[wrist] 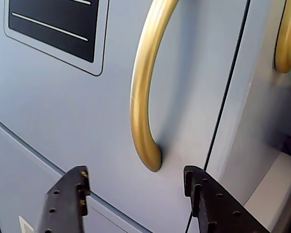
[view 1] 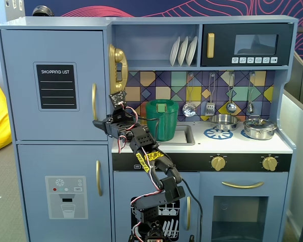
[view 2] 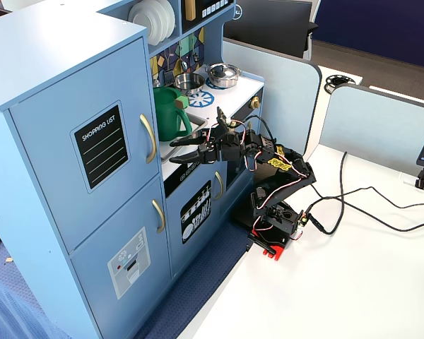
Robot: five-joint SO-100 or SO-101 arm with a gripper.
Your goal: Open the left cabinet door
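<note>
One door mattered: the left cabinet door [view 1: 53, 83], pale blue with its black "SHOPPING LIST" panel [view 1: 56, 86], filled the upper left of a fixed view and sat flush with the cabinet frame, closed. Its gold handle [wrist: 144, 92] ran down the upper middle of the wrist view, curving into the door face at its lower end. My gripper [wrist: 136, 194] sat at the bottom of that frame, its two black fingers [wrist: 68, 199] partly open, one to each side of the handle's lower end and below it, not touching it. In a fixed view my gripper [view 1: 98, 123] lay at the door's lower right corner, just under the handle [view 1: 94, 101]. To the right stood a green pitcher [view 1: 162, 119] by the sink, with pots [view 1: 260, 128] at right of the counter. Below the door hung the water-dispenser door [view 1: 65, 194].
</note>
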